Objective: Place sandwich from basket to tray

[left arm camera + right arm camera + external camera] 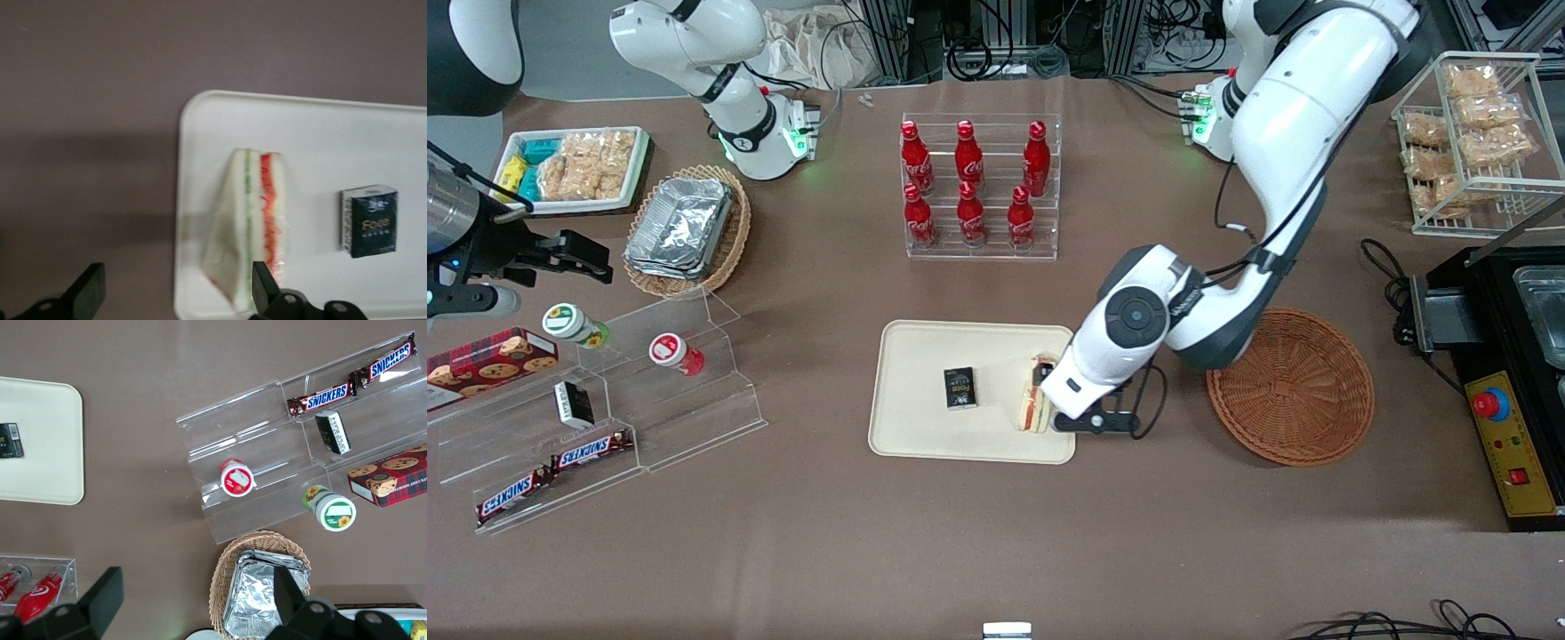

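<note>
The tray (925, 427) carries the sandwich (1034, 407) at its edge toward the basket (1303, 400), which sits beside it. A small dark box (960, 388) lies mid-tray. The gripper (175, 293) hovers over the sandwich, fingers (263, 283) spread apart, gripping nothing.

Even, bright overhead light fills my table (996, 551); shadows are soft and short. My gripper (177, 293), hanging over the tray (320, 127) edge with fingers spread, casts a broad dim shadow on the cloth beside the tray. My wrist picture is blurred: the sandwich (253, 227) looks smeared, the tray washed pale. Foil containers (680, 224) glint.
</note>
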Controlling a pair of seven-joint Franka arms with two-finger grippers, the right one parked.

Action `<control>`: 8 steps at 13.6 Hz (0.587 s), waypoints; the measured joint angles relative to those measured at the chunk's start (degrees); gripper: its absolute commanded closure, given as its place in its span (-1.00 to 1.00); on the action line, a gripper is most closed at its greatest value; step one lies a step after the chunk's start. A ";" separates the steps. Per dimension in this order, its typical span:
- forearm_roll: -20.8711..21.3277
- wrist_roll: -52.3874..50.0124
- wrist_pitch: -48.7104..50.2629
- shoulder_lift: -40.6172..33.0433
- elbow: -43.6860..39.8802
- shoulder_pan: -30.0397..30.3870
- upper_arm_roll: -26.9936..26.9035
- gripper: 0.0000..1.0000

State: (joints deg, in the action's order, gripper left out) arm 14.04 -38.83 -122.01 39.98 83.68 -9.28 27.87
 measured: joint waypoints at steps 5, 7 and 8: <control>-0.70 6.57 10.23 -7.85 -0.17 5.30 0.15 -0.97; -2.96 10.26 14.42 -11.19 -0.20 7.69 0.09 -0.97; -4.26 12.64 16.82 -12.88 -0.21 9.16 0.07 -0.97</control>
State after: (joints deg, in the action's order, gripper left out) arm 9.78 -26.18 -105.19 27.10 83.47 -0.13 27.94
